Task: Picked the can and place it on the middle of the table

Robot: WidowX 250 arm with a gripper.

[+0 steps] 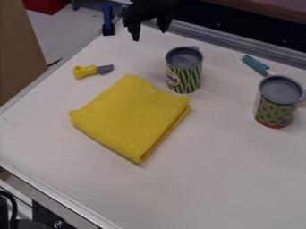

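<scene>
Clock taken with 12 at the far edge of the view. At 12, over the far edge of the surface [221, 179]: black claw [149, 36], pointing down, fingers spread, with pale tabletop and edge rail visible through the gap. Apart from both cans.

Two cans on the surface, both upright with grey tops; cannot tell which is meant by the task. First, at 1 o'clock, fairly close in to the middle of the view: striped can [188, 78], green and yellow. Second, almost at 3, well apart from the first and nearer the right side: dotted can [275, 109], green spots on yellow-orange, red band round the bottom.

Around the middle, leaning toward 9: yellow cloth [128, 120], folded into a thick square, one corner pointing to 12, another to 6. Striped can just beside it, on its 1 o'clock side.

Between 10 and 11: toy knife [87, 71], lying flat, yellow handle toward 9, grey blade toward 3. At 11, by the far left edge: blue object [108, 20] with a dark base, exact kind hard to tell. At 2: teal-handled utensil [256, 64], slanting down toward the dotted can, far end partly hidden behind it.
</scene>
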